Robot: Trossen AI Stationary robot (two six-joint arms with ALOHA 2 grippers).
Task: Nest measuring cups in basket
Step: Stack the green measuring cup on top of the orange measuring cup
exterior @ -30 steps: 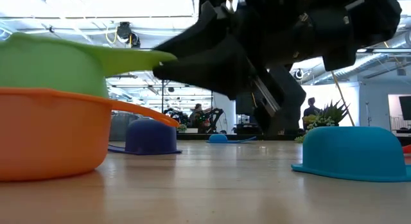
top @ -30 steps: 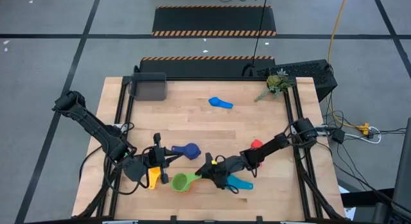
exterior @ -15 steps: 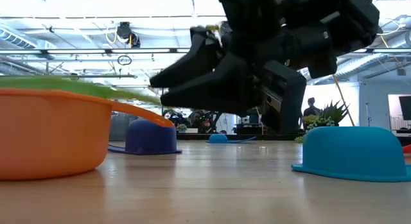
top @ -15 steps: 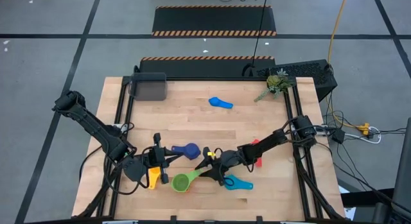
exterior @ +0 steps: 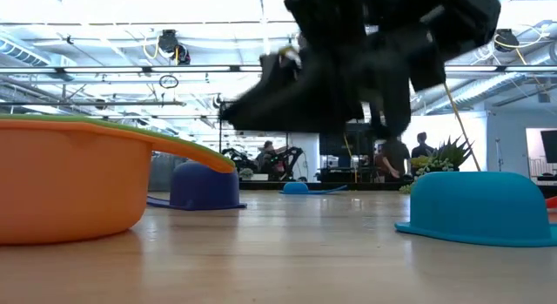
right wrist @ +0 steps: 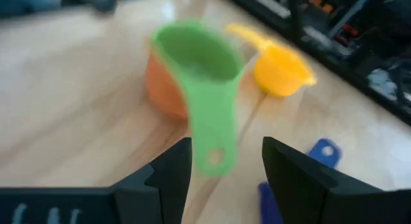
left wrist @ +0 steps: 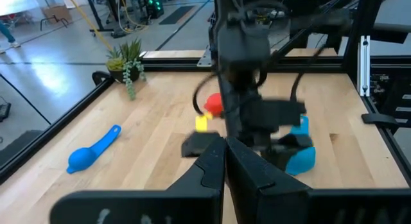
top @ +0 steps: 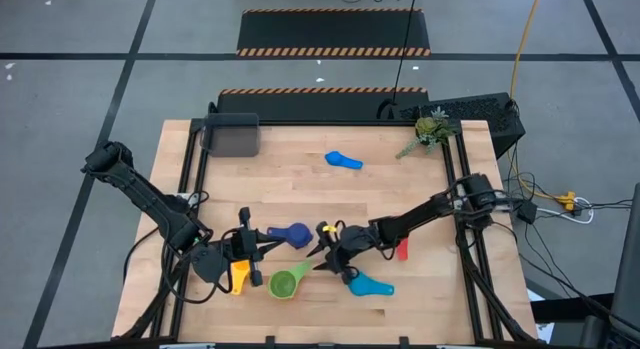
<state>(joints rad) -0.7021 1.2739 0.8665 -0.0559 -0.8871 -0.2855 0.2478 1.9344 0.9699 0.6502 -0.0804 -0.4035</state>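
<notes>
The green measuring cup (right wrist: 196, 57) sits nested in the orange cup (right wrist: 160, 89) near the table's front, its flat handle (right wrist: 212, 147) pointing at my right gripper (right wrist: 225, 169). That gripper is open, with a finger on either side of the handle's end, apart from it. In the high view it (top: 318, 259) is just right of the pair (top: 285, 283). My left gripper (top: 266, 251) hovers shut above the yellow cup (top: 238, 278), holding nothing. The dark blue cup (top: 295, 233) lies upside down behind. The basket (top: 231, 135) stands at the far left corner.
One light blue cup (top: 368, 285) lies upside down just right of my right gripper, another (top: 343, 160) toward the far edge. A red cup (top: 402, 250) lies under the right arm. A green plant sprig (top: 430, 129) is at the far right corner.
My right gripper has opened and let go of the green cup's handle. The cup has sunk from above the orange cup down into it. The gripper has rolled and drawn a little toward the far edge.
</notes>
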